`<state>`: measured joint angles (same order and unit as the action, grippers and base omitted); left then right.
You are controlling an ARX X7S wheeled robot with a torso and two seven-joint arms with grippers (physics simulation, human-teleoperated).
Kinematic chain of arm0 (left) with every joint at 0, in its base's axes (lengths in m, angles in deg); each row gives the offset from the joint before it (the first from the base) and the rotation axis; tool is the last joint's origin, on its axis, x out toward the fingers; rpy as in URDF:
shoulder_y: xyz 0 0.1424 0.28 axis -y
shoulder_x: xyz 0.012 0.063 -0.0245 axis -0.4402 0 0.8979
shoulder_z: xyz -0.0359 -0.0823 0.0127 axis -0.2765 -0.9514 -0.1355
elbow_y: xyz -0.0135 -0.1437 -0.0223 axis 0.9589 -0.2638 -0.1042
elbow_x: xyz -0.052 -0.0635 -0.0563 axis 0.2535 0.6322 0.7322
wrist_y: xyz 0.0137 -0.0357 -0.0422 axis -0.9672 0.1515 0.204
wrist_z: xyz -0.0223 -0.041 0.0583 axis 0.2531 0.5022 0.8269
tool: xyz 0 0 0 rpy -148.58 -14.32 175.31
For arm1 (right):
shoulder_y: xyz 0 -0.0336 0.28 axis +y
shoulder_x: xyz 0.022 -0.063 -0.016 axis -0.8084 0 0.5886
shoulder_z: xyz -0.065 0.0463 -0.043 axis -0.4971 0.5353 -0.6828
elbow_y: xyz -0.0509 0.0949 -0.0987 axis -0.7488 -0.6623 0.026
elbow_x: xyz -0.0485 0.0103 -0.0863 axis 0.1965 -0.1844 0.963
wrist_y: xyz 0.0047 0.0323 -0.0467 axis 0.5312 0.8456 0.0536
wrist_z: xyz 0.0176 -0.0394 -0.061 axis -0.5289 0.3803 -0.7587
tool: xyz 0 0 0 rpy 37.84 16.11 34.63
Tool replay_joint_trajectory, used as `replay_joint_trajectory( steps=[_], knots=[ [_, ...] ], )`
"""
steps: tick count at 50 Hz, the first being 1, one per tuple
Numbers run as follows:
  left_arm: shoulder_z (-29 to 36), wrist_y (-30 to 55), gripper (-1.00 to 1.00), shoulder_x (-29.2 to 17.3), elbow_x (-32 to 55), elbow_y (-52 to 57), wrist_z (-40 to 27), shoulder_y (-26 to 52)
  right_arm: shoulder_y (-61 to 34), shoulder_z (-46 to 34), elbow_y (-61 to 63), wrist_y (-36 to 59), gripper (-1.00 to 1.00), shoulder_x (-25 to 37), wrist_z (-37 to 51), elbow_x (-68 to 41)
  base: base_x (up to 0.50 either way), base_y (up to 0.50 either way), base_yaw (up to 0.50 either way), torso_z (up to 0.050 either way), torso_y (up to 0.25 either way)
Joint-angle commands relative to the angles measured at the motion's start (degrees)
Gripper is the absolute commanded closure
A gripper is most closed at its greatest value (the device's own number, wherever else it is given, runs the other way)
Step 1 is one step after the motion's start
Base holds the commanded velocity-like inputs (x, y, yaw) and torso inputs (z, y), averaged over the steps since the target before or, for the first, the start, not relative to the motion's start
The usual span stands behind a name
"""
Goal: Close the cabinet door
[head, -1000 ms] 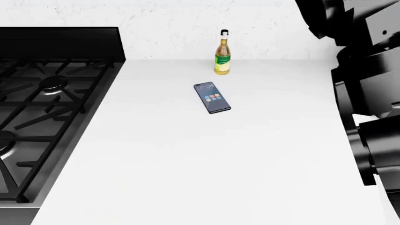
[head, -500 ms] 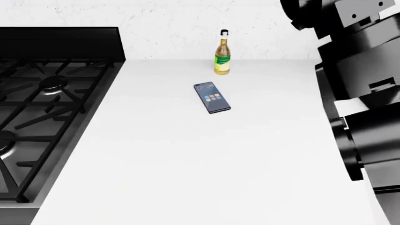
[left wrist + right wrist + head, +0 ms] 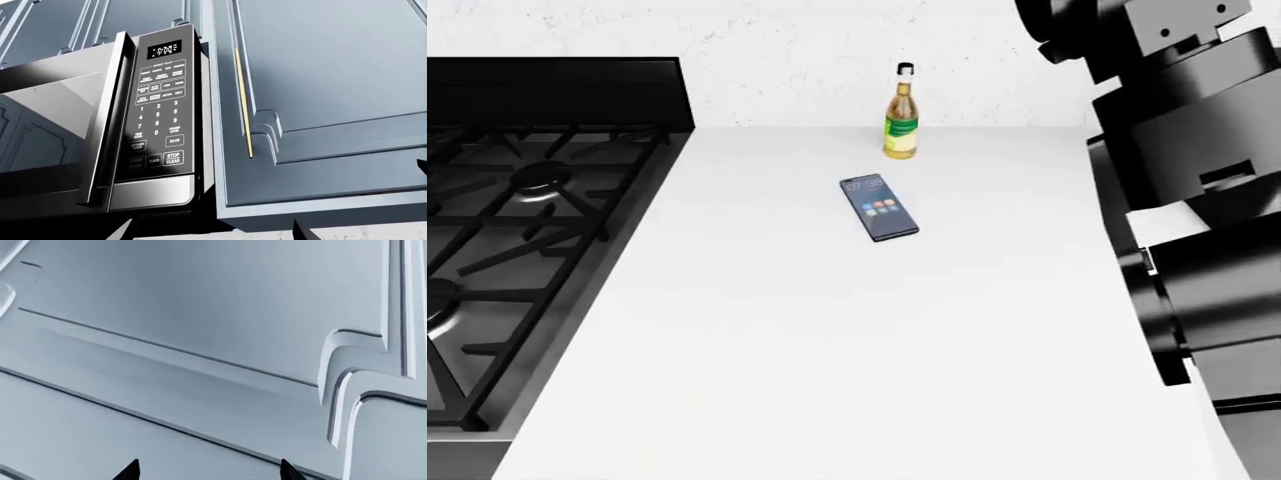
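Observation:
The cabinet door (image 3: pixel 320 75) is blue-grey, panelled, with a thin gold handle (image 3: pixel 243 105) along the edge nearest the microwave. In the left wrist view I see it from below; whether it stands ajar I cannot tell. My left gripper (image 3: pixel 210 236) is open below it, only its tips at the frame edge. The right wrist view is filled by a pale blue-grey door panel (image 3: pixel 200 315) very close ahead. My right gripper (image 3: pixel 208 475) is open with nothing between its two dark fingertips (image 3: pixel 130 471). Contact with the panel cannot be judged. The right arm (image 3: pixel 1188 200) rises out of the head view.
A black microwave (image 3: pixel 160 115) hangs beside the cabinet door. Below, a white counter (image 3: pixel 868 340) carries a phone (image 3: pixel 881 208) and a bottle (image 3: pixel 902 115) near the back wall. A black gas stove (image 3: pixel 521 220) fills the left side.
In the head view my right arm has swung leftward over the counter's right edge. The phone, the bottle and the stove have stayed put.

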<state>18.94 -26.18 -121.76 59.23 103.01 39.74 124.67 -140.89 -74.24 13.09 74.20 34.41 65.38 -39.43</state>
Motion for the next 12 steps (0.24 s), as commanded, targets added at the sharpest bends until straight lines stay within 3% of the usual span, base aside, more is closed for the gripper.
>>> replay_joint_trajectory(
  steps=[1, 12],
  knots=[
    [0.1, -0.33, -1.0, -0.17, -0.1, -0.02, -0.01, -0.3, 4.34, -1.81, -29.15, 1.16, -1.0, -0.99, -2.24, -6.69, 0.0, 0.0, 0.0, 0.0, 0.0],
    [0.44, -0.66, -1.0, -0.21, -0.47, -0.16, 0.09, -0.43, 4.44, -0.43, -29.16, 1.27, -1.0, -1.06, -2.33, -5.39, 0.0, 0.0, 0.0, 0.0, 0.0]
  ],
)
